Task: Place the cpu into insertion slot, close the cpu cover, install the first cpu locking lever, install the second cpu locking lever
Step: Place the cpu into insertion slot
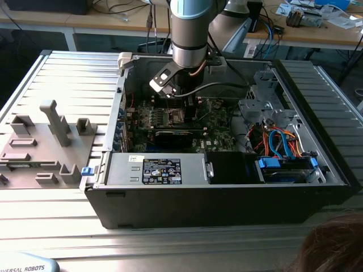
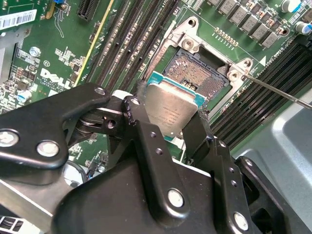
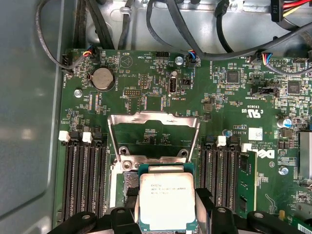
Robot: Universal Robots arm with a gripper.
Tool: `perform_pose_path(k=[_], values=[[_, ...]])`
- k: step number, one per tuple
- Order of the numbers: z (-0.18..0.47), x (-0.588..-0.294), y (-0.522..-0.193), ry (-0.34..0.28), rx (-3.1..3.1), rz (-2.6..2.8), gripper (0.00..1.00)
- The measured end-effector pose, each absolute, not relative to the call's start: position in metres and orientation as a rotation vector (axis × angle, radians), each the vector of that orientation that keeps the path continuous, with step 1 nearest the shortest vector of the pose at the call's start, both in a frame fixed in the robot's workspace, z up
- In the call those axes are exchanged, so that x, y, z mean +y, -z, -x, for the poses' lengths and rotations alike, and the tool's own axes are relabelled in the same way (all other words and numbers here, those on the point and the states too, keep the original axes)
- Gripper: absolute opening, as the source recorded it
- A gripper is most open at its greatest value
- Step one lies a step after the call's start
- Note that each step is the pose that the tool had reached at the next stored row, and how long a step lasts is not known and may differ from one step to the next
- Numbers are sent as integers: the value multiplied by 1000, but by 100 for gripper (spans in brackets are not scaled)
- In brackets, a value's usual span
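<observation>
The claw (image 2: 168,117) grips the cpu (image 3: 166,200) by two opposite edges, its black fingers (image 2: 146,141) clamped against them. The cpu is near-square, dull silver on a blue-green rim, metal face up, with a few lines of small dark print. It hangs over the near edge of the insertion slot (image 2: 197,73), whose dark pin field lies bare. Beyond it, the cpu cover (image 3: 146,118) stands swung open above the green motherboard (image 3: 146,83). In the exterior view the arm (image 1: 190,28) reaches into the case (image 1: 227,198) at upper centre.
</observation>
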State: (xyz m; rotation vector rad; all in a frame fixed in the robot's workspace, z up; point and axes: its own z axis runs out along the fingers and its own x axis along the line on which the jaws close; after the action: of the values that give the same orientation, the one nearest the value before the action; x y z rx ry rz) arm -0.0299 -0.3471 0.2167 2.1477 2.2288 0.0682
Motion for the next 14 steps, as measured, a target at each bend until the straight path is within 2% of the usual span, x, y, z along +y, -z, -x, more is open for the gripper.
perform_pose_path(k=[14], values=[[30,-347,-215,-68,2229,-2148,54]])
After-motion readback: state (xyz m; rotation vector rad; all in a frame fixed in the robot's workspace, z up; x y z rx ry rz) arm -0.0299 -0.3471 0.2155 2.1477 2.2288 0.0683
